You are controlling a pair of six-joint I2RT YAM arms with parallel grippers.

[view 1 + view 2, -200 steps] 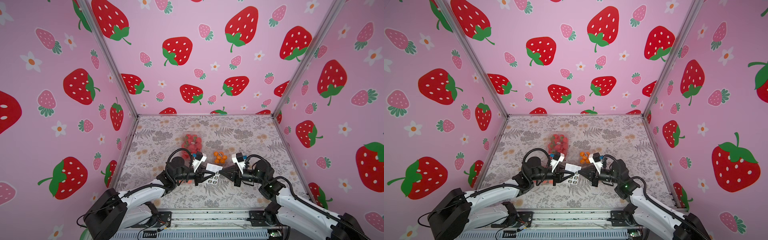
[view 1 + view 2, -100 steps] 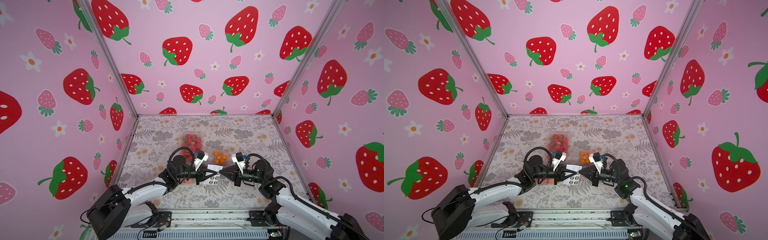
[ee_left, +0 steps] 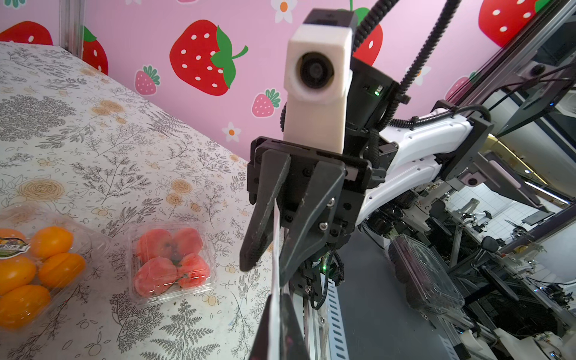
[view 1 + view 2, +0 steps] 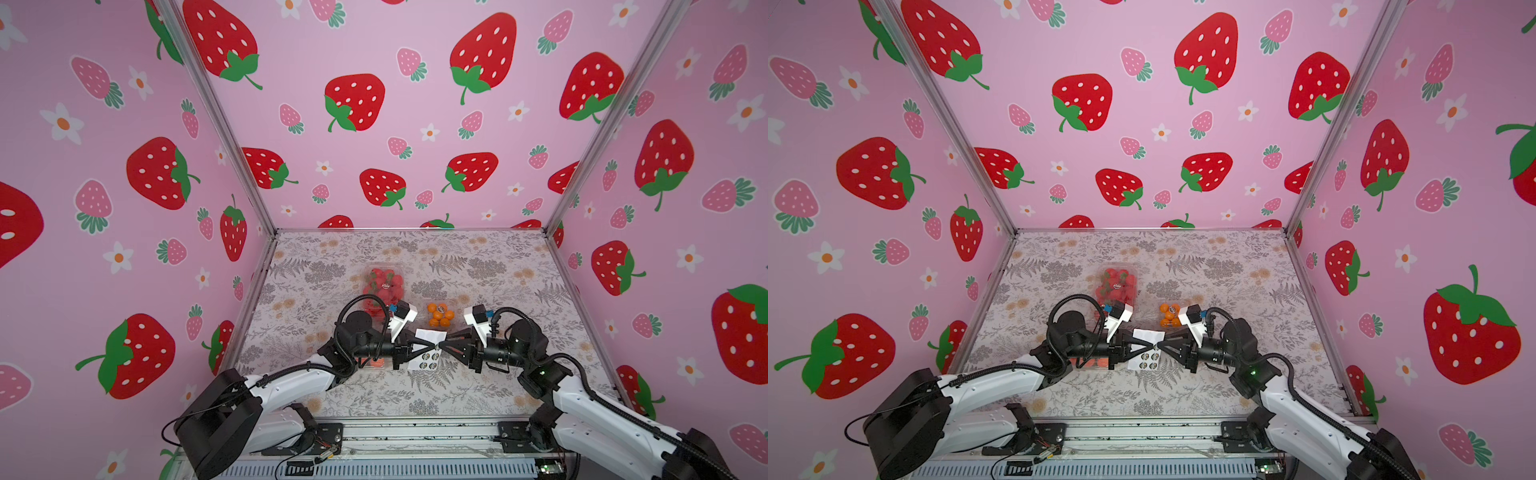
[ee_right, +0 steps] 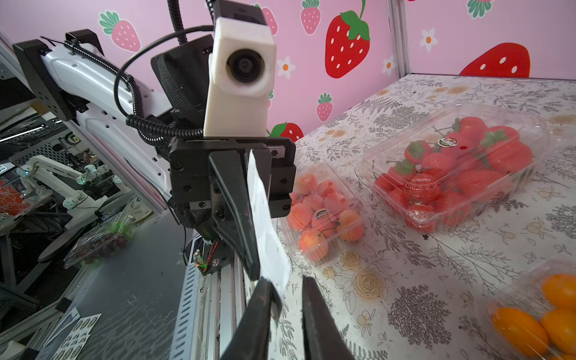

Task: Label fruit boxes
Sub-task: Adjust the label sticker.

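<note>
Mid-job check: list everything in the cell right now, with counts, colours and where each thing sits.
strawberry punnet: 1, clear, red fruit, far middle of table.
orange punnet: 1, clear, orange fruit, nearer, toward the right arm.
large peach punnet: 1, clear, peach-pink fruit, under the left arm.
small peach punnet: 1, clear, four peach-pink fruits, beside the orange punnet.
sticker sheet: 1, white, dark round stickers, between the hands.
table: 1, grey floral cloth.
left hand: 1, black, shut on the sheet.
right hand: 1, black, jaws parted at the sheet's edge.
</note>
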